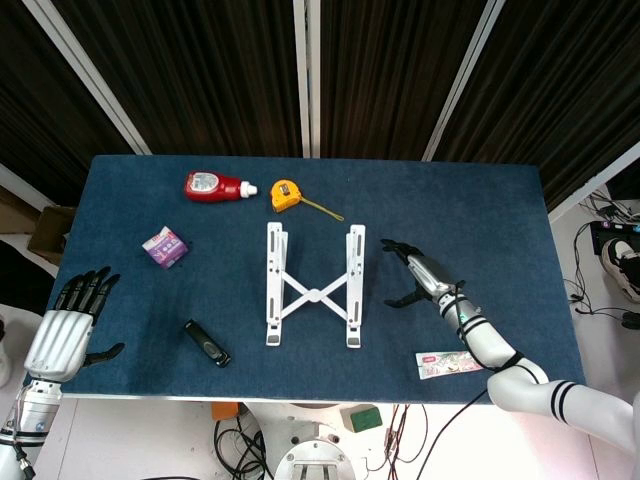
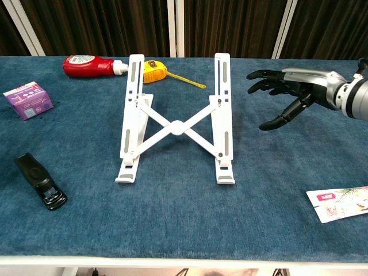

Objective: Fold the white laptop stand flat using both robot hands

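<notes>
- The left hand (image 1: 72, 318) shows only in the head view, at the surface's (image 1: 480, 215) near left corner; its arm is cut off by the frame edge.
- The flat packet (image 2: 340, 203) at the near right runs off the chest view's edge.
- The left hand hovers with fingers spread, holding nothing.
- The right hand (image 2: 290, 92) hovers with fingers apart and thumb dropped, empty, pointing toward the stand.
- The white laptop stand (image 1: 314, 286) sits unfolded mid-surface, its right rail near the right hand but not touching, well apart from the left hand.
</notes>
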Tool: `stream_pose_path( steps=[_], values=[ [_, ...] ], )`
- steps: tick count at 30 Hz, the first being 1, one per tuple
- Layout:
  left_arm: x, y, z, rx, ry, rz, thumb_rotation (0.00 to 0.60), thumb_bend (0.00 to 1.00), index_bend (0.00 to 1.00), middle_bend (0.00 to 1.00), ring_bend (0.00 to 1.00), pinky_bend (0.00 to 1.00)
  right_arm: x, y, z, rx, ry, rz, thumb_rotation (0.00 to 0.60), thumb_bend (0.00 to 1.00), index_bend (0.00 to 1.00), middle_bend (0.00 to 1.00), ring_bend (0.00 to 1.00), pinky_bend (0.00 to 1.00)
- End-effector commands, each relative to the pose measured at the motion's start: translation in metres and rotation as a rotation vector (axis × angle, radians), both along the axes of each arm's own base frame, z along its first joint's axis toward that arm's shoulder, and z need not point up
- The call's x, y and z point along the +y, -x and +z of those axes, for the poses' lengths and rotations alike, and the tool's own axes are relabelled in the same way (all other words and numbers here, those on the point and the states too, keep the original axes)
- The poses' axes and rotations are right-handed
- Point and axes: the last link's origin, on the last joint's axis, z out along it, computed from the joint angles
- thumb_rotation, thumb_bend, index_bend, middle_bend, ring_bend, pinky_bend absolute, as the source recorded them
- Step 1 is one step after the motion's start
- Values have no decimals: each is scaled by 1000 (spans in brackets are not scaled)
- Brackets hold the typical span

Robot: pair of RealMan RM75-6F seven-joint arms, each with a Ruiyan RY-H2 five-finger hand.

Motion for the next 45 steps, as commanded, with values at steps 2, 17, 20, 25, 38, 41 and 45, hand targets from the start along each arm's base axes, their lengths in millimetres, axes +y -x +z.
stream_pose_path(
  steps=[2, 17, 20, 25, 38, 41, 45],
  values=[
    [0, 0, 0, 2, 2, 3, 600, 89, 58, 10, 0, 90, -7, -7, -6, -21, -13, -11, 600, 83, 39, 147, 0, 0],
    [-5, 5, 4, 3, -9, 27, 600, 88, 58, 10, 0, 90, -37, -23, 12, -314, -85, -230, 600, 0, 76, 147, 0, 0],
    [-6, 6, 4, 3, -11, 28, 600, 88, 58, 10, 0, 90, -44, -29, 13, -341, -113, -251, 600, 0, 75, 145, 0, 0],
    [-7, 8, 5, -1, -17, 36, 600, 88, 58, 10, 0, 90, -56, -53, 0, -385, -181, -270, 600, 0, 77, 145, 0, 0],
    [-9, 9, 7, 1, -21, 43, 600, 88, 58, 10, 0, 90, -49, -78, -18, -579, -276, -352, 600, 0, 296, 285, 4, 0],
    [-9, 9, 7, 1, -22, 37, 600, 88, 58, 10, 0, 90, -33, -79, -8, -654, -295, -344, 600, 0, 308, 292, 12, 0],
    [-7, 8, 7, -3, -23, 28, 600, 88, 58, 10, 0, 90, -7, -78, 12, -757, -322, -290, 600, 0, 310, 292, 11, 0]
  ],
)
